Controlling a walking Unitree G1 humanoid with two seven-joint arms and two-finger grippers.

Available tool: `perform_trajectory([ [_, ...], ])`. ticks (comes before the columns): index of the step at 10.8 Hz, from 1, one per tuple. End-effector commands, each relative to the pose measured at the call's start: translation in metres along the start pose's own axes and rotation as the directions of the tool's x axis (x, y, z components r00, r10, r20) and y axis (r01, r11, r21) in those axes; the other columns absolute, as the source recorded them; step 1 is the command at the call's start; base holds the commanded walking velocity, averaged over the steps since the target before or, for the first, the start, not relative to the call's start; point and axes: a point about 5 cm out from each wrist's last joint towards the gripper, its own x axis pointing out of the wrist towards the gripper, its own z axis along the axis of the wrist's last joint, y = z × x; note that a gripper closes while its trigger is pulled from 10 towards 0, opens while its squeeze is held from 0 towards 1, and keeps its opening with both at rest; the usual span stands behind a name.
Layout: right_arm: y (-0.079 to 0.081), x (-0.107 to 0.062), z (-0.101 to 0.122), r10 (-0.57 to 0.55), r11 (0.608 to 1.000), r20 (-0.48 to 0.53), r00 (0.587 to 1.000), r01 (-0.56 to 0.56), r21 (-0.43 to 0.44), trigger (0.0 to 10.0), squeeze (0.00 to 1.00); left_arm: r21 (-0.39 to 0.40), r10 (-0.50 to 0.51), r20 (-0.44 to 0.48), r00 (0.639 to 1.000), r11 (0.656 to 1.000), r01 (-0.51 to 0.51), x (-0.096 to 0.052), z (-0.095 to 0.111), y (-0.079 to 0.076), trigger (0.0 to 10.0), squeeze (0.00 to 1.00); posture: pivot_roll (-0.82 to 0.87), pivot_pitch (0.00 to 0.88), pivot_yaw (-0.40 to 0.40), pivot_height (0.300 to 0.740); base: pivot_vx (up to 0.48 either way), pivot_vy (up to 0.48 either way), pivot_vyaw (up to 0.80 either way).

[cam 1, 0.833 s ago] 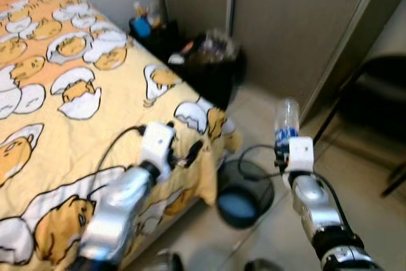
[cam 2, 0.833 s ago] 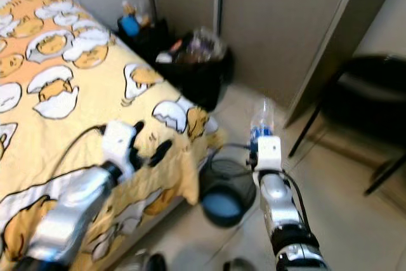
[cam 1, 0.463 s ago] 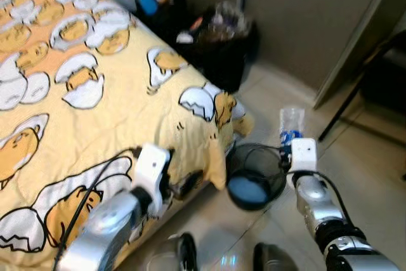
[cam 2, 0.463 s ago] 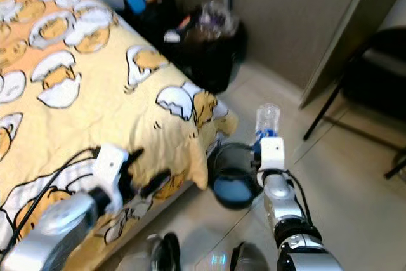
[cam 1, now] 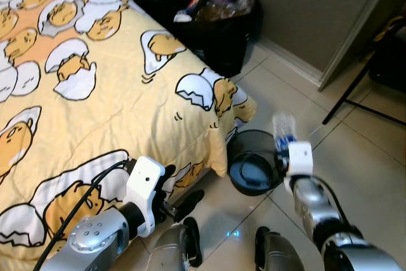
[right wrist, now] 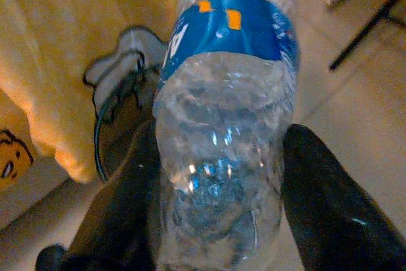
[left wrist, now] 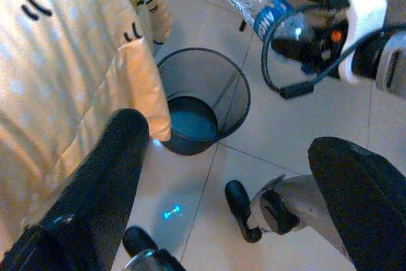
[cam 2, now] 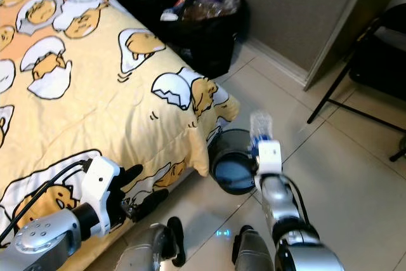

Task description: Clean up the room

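My right gripper (cam 1: 283,147) is shut on a clear plastic bottle (cam 1: 281,129) with a blue label, held at a slant just right of and above a small black mesh bin (cam 1: 254,171) on the floor. In the right wrist view the bottle (right wrist: 225,125) sits between both black fingers (right wrist: 323,207). The bin (left wrist: 200,101) stands at the bed's corner, with something blue at its bottom. My left gripper (cam 1: 181,198) hangs low beside the bed edge, open with nothing in it.
A bed with a yellow egg-print cover (cam 1: 82,93) takes up the left. A full black rubbish bag (cam 1: 219,23) stands by the wall at the bed's far corner. A black chair (cam 1: 380,61) is at the right. My feet (cam 1: 222,255) show below on the tiled floor.
The camera has tilted down and my feet came into view. The right gripper with the bottle now sits lower, close to the mesh bin's rim. The left arm dropped toward the floor.
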Motion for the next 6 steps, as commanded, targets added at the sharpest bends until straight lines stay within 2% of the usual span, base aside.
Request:
perform_trajectory([
  [1,0.002,0.000,0.001,0.012,1.000,0.026,1.000,-0.011,-0.017,10.0,1.00,-0.008,0.011,-0.016,1.000,1.000,-0.011,-0.006,-0.001,0.001,10.0,0.00,0.16,0.313,0.147,0.740,0.000,0.000,0.00],
  [4,-0.004,0.002,0.009,0.001,1.000,0.059,0.998,0.001,-0.021,10.0,1.00,-0.015,0.016,-0.025,1.000,1.000,-0.016,-0.003,0.000,0.000,10.0,0.00,0.15,0.308,0.138,0.740,0.000,0.000,0.00],
  [6,-0.008,0.003,0.012,-0.032,0.999,0.070,0.997,0.033,-0.015,10.0,1.00,-0.015,0.017,-0.018,1.000,1.000,-0.018,0.008,0.003,0.007,10.0,0.00,0.15,0.264,0.134,0.740,0.000,0.000,0.00],
])
